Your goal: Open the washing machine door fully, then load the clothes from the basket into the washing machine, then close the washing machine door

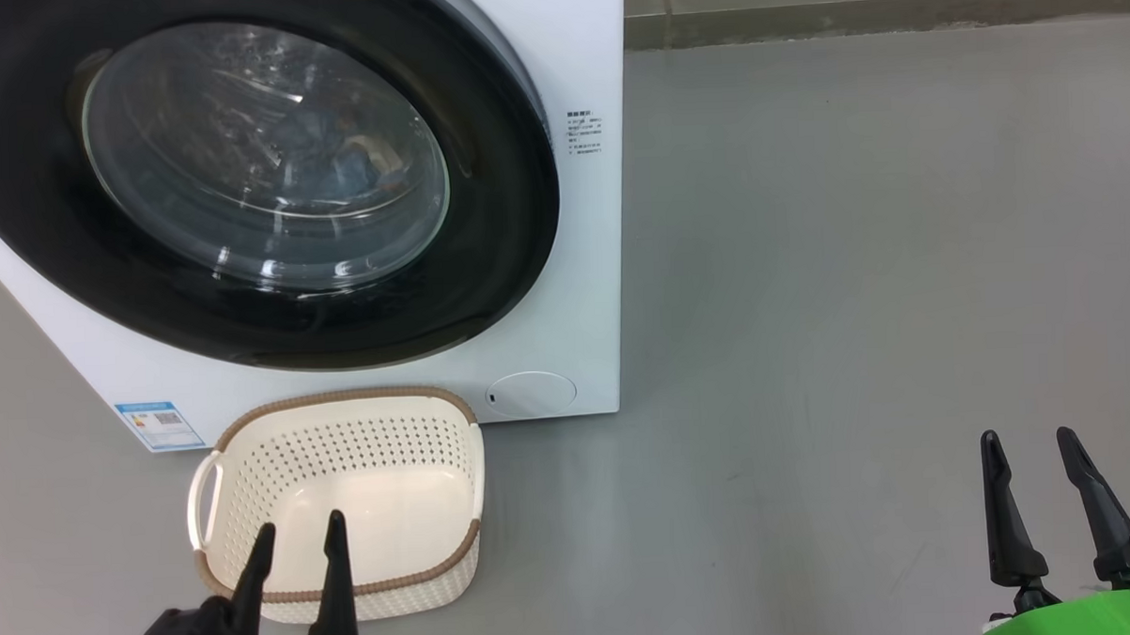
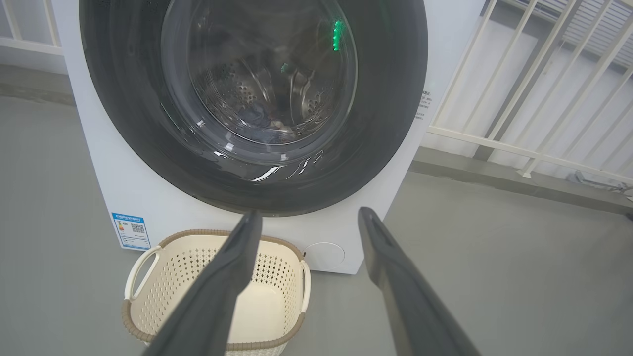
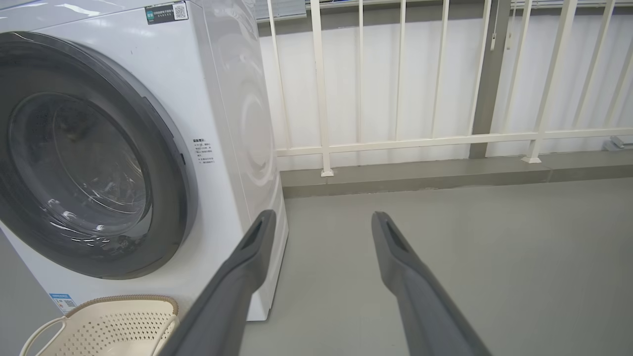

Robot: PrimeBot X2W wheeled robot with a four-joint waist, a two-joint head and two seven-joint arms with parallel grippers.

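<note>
We see the door [image 1: 250, 178] shut on the white washing machine [image 1: 593, 260], clothes [image 1: 343, 161] behind its glass, cream basket [image 1: 342, 399] upright just before it.

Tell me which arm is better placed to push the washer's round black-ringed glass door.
Left, probably. The left gripper, open, lines up with the cream perforated basket and the round black-ringed glass door behind it; the right gripper, open, hangs off to the side over grey floor.

Head view's top edge cuts off the washing machine door [image 1: 245, 300]; the clothes [image 1: 339, 161] behind its glass are blurred
</note>
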